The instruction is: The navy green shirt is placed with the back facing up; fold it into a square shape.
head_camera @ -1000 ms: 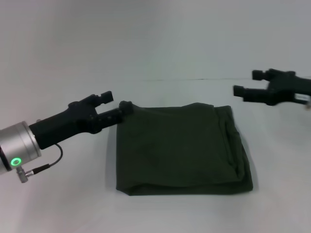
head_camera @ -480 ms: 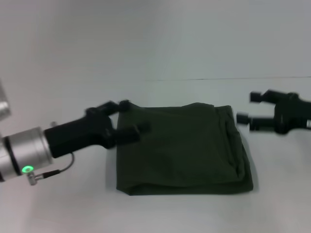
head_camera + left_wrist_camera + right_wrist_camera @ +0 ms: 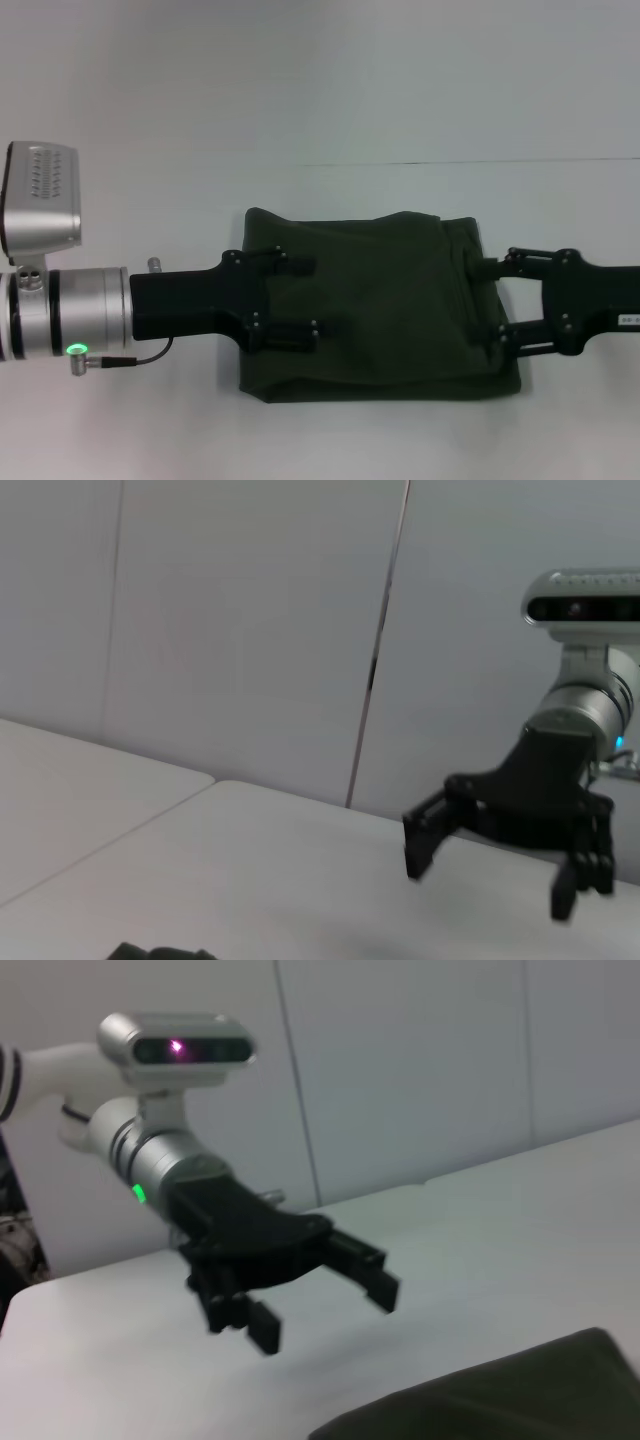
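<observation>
A folded navy green shirt lies as a near-square in the middle of a pale surface, its longer side running left to right, with bare room beyond every edge. The left pincer reaches level from the left over the shirt's left half, fingers spread. The right pincer reaches level from the right at the shirt's right edge, fingers also spread, holding nothing. The two arms point at each other across the cloth. A doubled fold line runs down the shirt's right side
</observation>
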Controlling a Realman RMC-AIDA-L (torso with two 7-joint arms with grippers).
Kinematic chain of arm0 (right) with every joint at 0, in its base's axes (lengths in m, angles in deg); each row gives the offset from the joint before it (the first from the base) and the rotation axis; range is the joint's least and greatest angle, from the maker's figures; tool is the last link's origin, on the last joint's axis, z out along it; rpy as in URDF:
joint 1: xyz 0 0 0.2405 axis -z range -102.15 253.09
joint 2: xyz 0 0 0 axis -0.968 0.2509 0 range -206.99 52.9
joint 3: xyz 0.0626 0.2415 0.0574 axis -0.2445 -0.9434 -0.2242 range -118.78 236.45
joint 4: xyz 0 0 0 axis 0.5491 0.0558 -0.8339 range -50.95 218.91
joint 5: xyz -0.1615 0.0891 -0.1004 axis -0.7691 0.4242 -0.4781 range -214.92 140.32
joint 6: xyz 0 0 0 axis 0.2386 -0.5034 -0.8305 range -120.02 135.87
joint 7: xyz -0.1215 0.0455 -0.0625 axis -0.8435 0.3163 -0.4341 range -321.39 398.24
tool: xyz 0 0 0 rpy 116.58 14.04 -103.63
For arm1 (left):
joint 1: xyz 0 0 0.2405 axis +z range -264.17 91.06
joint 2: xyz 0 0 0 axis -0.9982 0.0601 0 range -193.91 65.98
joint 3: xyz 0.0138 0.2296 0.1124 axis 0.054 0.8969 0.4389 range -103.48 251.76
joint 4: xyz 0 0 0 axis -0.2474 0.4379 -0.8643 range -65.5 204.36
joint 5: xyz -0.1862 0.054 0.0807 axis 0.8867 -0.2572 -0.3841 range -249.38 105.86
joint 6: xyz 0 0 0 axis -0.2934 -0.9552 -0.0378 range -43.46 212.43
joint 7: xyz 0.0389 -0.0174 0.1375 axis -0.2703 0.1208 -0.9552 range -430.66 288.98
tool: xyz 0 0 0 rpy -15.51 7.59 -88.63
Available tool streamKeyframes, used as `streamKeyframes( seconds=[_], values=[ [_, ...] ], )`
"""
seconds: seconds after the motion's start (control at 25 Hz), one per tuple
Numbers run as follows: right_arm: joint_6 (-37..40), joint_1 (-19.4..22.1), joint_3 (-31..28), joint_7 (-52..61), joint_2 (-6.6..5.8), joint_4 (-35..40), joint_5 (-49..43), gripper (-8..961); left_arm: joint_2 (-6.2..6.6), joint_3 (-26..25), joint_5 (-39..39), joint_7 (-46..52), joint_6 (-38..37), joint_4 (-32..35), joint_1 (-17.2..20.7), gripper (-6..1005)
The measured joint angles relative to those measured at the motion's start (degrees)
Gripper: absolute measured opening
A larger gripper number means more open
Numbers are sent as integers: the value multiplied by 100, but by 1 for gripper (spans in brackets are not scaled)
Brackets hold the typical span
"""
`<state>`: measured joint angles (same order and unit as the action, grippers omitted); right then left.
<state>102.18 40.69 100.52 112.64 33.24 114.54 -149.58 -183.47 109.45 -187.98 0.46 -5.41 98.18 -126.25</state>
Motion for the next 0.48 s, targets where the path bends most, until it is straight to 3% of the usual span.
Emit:
streamKeyframes(
  seconds=[0.48],
  values=[
    [95,-26,124,40,8,-4,-5,930,-46,-10,15,-219,-169,-21,119,917]
  ],
)
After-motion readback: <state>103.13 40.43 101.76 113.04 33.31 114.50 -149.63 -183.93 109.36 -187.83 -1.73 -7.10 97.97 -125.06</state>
